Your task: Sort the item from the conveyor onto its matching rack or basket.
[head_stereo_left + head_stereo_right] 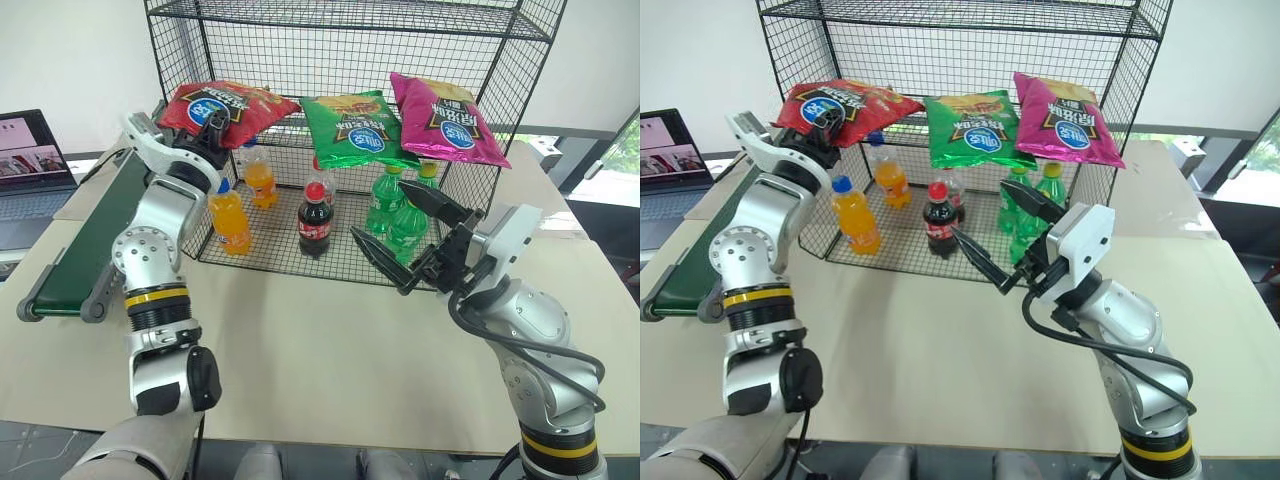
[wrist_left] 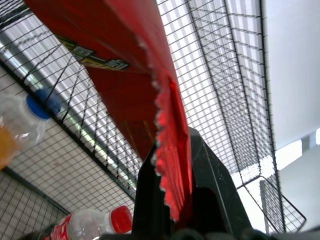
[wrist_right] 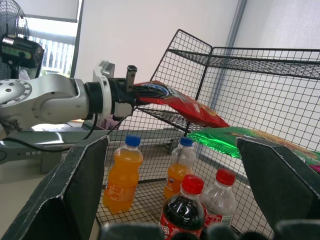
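The scene is evenly and brightly lit by daylight; a window [image 1: 622, 150] at the far right is blown out. Soft shadows are cast on the tabletop [image 1: 330, 340]. In the left wrist view, backlight whitens the rack [image 2: 220, 75] mesh, and the nearby fingers [image 2: 150, 200] are rendered dark.

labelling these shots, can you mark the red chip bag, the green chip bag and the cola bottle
red chip bag [image 1: 232, 106], left eye view, on its front by the logo
green chip bag [image 1: 357, 128], left eye view, on the middle of its printed face
cola bottle [image 1: 314, 226], left eye view, on the label of its dark body
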`<state>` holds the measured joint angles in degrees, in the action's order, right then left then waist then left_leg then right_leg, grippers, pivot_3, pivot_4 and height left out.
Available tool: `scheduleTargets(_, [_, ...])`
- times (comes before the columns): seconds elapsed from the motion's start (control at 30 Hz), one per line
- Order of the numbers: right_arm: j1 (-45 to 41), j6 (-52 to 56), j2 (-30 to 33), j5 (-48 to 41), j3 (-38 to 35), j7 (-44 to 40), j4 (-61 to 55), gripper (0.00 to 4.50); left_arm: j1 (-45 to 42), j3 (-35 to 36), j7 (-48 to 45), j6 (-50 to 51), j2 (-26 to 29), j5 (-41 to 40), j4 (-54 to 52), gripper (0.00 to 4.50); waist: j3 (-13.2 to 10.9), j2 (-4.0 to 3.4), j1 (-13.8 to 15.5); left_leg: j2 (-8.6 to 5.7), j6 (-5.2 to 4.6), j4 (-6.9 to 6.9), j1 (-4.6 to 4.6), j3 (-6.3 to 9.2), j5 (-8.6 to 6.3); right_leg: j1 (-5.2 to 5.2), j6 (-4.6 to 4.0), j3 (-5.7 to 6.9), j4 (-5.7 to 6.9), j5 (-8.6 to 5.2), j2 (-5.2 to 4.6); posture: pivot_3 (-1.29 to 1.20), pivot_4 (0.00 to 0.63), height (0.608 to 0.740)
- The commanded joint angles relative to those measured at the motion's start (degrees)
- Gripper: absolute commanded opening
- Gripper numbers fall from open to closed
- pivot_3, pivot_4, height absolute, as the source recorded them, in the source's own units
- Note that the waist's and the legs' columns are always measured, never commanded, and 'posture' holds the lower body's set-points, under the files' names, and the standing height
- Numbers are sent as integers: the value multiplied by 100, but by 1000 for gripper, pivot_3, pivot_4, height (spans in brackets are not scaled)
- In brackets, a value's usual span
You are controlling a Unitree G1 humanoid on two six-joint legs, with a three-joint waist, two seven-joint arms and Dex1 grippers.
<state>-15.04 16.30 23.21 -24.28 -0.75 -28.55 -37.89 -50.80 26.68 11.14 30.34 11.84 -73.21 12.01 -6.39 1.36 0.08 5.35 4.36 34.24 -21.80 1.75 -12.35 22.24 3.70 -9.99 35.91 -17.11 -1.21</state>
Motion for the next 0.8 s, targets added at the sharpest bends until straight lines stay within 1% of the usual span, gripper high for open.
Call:
scheduleTargets(0.03, [-13, -192, 10, 25, -47, -20, -134, 4500, -271, 59, 387, -405, -217, 339, -182, 55, 0, 0, 4, 0, 0, 0, 0, 0, 0, 0, 0, 0, 0, 0, 0, 0, 150, 740])
scheduleTargets(0.13, [-1, -202, 1, 59, -18, -40, -112, 4500, -483, 131, 616, -796, -465, 635, 80, 55, -1, 2, 19, -2, 0, 1, -1, 1, 0, 0, 1, 0, -1, 0, 0, 0, 150, 740])
scheduleTargets(0.23, [33, -192, 4, 58, -6, -42, -119, 4500, -718, 152, 547, -1040, -604, 820, 306, 55, -1, 3, 49, -5, 0, 2, -3, 3, 0, 0, 2, 0, -3, 1, -1, 0, 150, 740])
scheduleTargets(0.4, [129, -197, 4, 63, 28, -49, -149, 4500, -1006, 125, 380, -1153, -840, 883, 416, 55, -2, 4, 67, -10, 0, 3, -10, 8, 0, 0, 3, 0, -7, 2, -2, 0, 150, 740])
scheduleTargets(0.5, [151, -195, 1, 78, 39, -33, -159, 4500, -1056, 129, 350, -1147, -890, 968, 431, 55, -2, 4, 60, -13, 0, 4, -11, 10, 0, -1, 4, 0, -8, 2, -4, 0, 150, 740])
scheduleTargets(0.57, [169, -187, -3, 87, 39, -14, -174, 4500, -1070, 156, 373, -1145, -927, 979, 399, 579, -2, 4, 57, -13, 0, 3, -11, 11, 1, -1, 4, 0, -7, 2, -3, 0, 150, 740])
scheduleTargets(0.6, [177, -183, -4, 89, 39, -8, -182, 4500, -1067, 173, 393, -1142, -952, 959, 370, 738, -2, 4, 51, -13, 0, 3, -10, 11, 1, -1, 4, 0, -7, 2, -3, 0, 150, 740])
scheduleTargets(0.63, [184, -181, -5, 92, 40, -3, -188, 4500, -1049, 170, 396, -1119, -963, 964, 331, 1230, -2, 4, 55, -13, 0, 4, -10, 11, 1, -1, 5, 0, -7, 2, -3, 0, 150, 740])
scheduleTargets(0.7, [190, -177, -4, 95, 41, 0, -197, 4500, -998, 162, 406, -1085, -989, 975, 240, 2041, -3, 5, 57, -13, 0, 4, -10, 12, 1, -1, 5, 0, -6, 2, -3, 0, 150, 740])
scheduleTargets(0.77, [184, -173, 2, 96, 35, -3, -188, 4500, -939, 169, 442, -1037, -1006, 954, 139, 2999, -3, 5, 56, -13, 0, 5, -11, 12, 1, -1, 5, 0, -7, 2, -4, 0, 150, 740])
scheduleTargets(0.8, [178, -172, 4, 97, 31, -5, -179, 4500, -891, 174, 489, -989, -1007, 928, 52, 3358, -3, 5, 57, -13, 0, 4, -11, 12, 1, -1, 5, 0, -7, 2, -3, 0, 150, 740])
